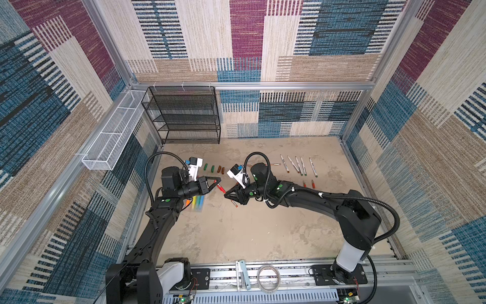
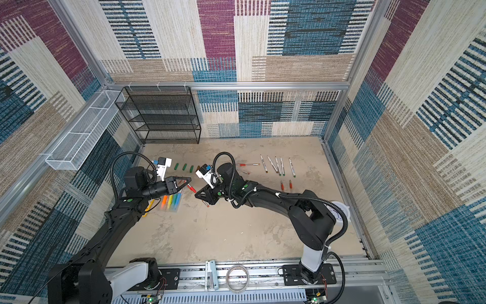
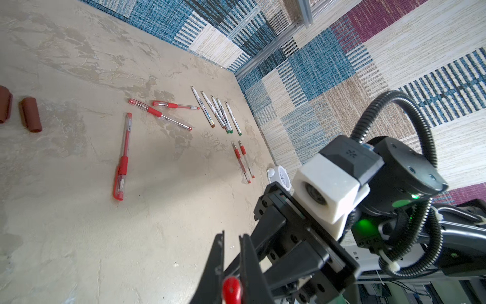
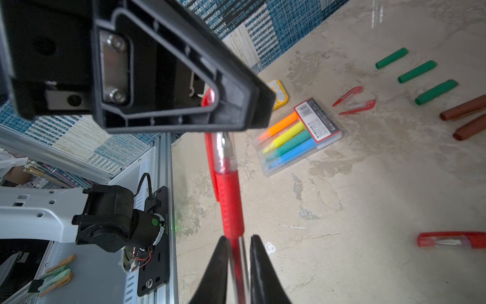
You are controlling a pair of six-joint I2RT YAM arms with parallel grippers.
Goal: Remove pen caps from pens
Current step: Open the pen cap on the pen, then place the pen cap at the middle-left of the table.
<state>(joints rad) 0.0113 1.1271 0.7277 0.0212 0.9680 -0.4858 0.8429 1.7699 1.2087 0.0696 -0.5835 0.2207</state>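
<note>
I held one clear-barrelled pen with a red rubber grip point(image 4: 231, 208) in the air between my two grippers. It was just beside the clear plastic pack of orange, yellow, green and blue highlighters point(image 4: 294, 139), on the side facing my right arm.

My left gripper point(image 1: 217, 181) was pressed together on the pen's translucent red cap point(image 3: 231, 289), which sat fully on the pen. My right gripper point(image 1: 226, 194) pinched the clear barrel behind the red grip, with a black fingertip point(image 4: 221, 263) close against each side. The barrel's tail end stuck out past that gripper.

The pack lay flat on the mottled beige tabletop point(image 1: 236, 237). Beyond the pack, farther from my bases, three short green cylindrical caps point(image 4: 416, 71) and two short brown cylindrical caps point(image 4: 462, 110) lay in a row. Between that row and the pack lay two slim pointed translucent red caps point(image 4: 349, 96), loose on the table.

On the far side of my right gripper from the pack, three more capped clear pens with red grips point(image 3: 122, 158) lay scattered. Farther from the pack again, five thin white-barrelled pens with green or brown ends point(image 1: 298, 165) lay side by side. Near them, two clear pens with red bands point(image 1: 309, 183) lay close together, well apart from the pack.
</note>
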